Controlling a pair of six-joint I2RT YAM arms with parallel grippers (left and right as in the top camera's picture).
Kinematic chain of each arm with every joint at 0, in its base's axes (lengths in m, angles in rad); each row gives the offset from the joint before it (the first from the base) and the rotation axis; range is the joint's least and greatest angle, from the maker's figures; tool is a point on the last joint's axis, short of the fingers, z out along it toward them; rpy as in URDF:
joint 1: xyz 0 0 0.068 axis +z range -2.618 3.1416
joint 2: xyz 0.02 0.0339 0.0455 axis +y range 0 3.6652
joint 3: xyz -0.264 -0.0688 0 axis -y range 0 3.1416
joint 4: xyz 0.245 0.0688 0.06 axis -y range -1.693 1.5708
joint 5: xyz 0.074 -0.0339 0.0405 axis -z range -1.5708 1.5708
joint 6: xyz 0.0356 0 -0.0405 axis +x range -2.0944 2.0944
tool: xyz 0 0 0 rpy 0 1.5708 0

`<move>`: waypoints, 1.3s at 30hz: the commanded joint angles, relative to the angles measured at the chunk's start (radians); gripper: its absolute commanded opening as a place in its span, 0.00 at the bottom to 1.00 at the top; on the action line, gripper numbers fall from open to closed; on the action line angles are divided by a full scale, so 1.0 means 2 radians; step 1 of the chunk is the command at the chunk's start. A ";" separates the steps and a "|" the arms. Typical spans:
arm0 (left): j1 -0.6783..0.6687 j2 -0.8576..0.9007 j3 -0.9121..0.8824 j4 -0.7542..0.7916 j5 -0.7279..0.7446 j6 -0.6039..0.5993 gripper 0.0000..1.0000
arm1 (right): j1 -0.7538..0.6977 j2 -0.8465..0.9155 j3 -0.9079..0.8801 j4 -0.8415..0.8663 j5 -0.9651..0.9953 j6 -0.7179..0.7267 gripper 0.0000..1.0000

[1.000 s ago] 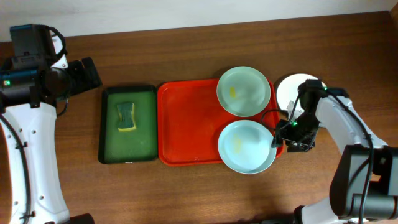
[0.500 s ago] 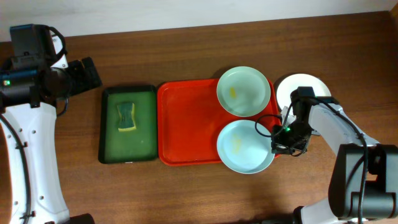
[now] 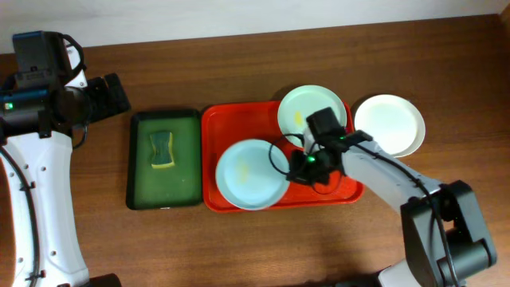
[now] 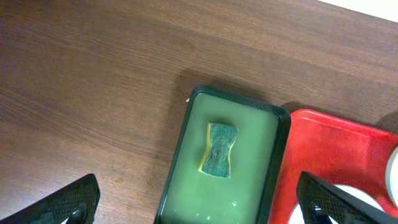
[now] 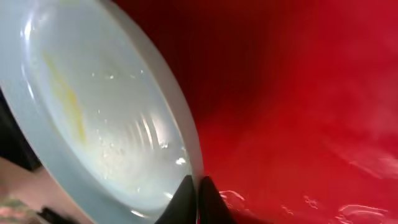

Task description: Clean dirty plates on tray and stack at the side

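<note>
Overhead, then: the red tray (image 3: 219,127) sits mid-counter (image 3: 239,72), with a green tray (image 3: 135,159) just to its left holding a sponge (image 3: 162,150). Two pale plates are on the red tray. The near plate (image 3: 247,175) is at its front left, reaching the front rim, and the far plate (image 3: 315,108) is at its back right corner, with a yellow smear showing. A white plate (image 3: 390,123) lies on the counter just beside the tray's right edge (it looks clean, so I judge it done and the start of the stack). The right arm (image 3: 382,171) reaches across the tray to the near plate's right edge, while the left arm (image 3: 32,175) is well off to the left.

From the left wrist, its jaws stand wide apart and hold nothing; the sponge shows between them.

From the right wrist, the jaws are pinched on the near plate's rim, and a yellow streak crosses its bowl. Roughly a third seems done: both pale plates need wiping and stacking, and the sponge lies unheld.
</note>
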 commanded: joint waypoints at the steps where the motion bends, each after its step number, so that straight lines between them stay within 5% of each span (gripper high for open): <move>1: 0.000 -0.001 0.002 0.001 0.000 -0.005 0.99 | 0.018 -0.001 0.001 0.035 0.046 0.063 0.04; 14: 0.000 -0.001 0.002 0.001 0.000 -0.005 0.99 | 0.018 0.000 0.001 0.062 0.108 0.063 0.05; 17: 0.000 -0.001 0.002 0.000 -0.001 -0.005 0.99 | 0.018 0.000 0.001 0.061 0.108 0.063 0.42; 19: 0.000 -0.001 0.002 0.000 0.000 -0.005 0.99 | 0.018 0.000 0.001 0.058 0.108 0.057 0.54; 25: 0.000 -0.001 0.002 -0.003 -0.001 -0.005 0.99 | 0.018 -0.010 0.010 0.039 0.100 0.055 0.66; 29: 0.000 -0.001 0.002 -0.003 0.000 -0.005 0.99 | 0.017 -0.056 0.079 -0.056 0.109 -0.006 0.76; 31: 0.000 -0.001 0.002 -0.003 0.000 -0.005 0.99 | 0.017 -0.066 0.108 -0.099 0.116 -0.037 0.98; 35: 0.000 -0.001 0.002 -0.003 0.000 -0.005 0.99 | 0.017 -0.067 0.113 -0.114 0.105 -0.043 0.99; 37: 0.000 -0.001 0.002 -0.003 -0.001 -0.005 0.99 | 0.017 -0.067 0.113 -0.121 0.115 -0.061 0.28; 38: 0.000 -0.001 0.002 -0.003 0.000 -0.005 0.99 | 0.017 -0.067 0.113 -0.128 0.130 -0.061 0.04; 39: 0.000 -0.001 0.002 -0.003 -0.001 -0.005 0.99 | 0.017 -0.067 0.113 -0.136 0.152 -0.061 0.04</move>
